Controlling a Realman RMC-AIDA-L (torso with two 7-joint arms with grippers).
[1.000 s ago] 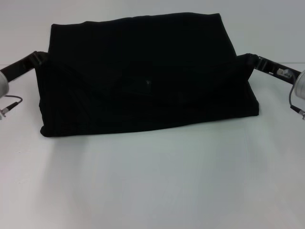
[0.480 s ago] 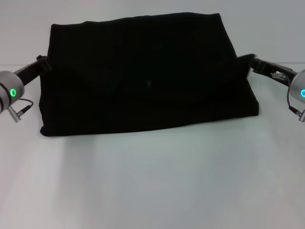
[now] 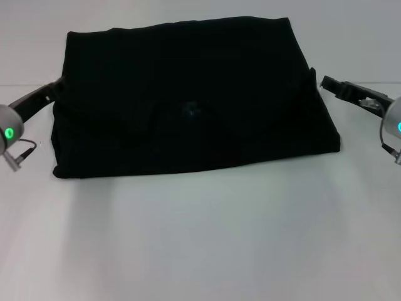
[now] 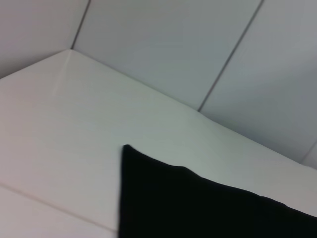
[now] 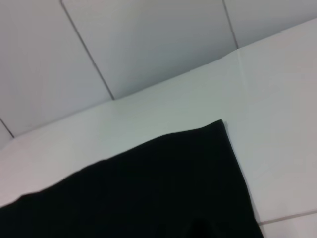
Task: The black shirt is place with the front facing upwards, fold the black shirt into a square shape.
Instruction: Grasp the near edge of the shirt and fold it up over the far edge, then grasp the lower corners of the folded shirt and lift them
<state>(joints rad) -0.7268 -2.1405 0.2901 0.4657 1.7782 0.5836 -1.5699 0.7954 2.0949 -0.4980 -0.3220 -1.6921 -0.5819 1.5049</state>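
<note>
Both grippers, left gripper [image 3: 55, 86] and right gripper [image 3: 327, 82], flank the folded black shirt [image 3: 188, 106] on the desk [image 3: 200, 238], right at its side edges; I cannot tell their fingers' state.

Seen at each side: grey rounded wrist housing [image 3: 7, 125] with ring light (green left, cyan right), slim black gripper [image 3: 327, 82], thin cable.

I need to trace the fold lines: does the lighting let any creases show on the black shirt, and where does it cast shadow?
Head view: the black fabric shirt reads almost uniformly dark, folds barely visible; a soft shadow falls on the white table along its near edge. Both wrist views: flat black, no creases.
</note>
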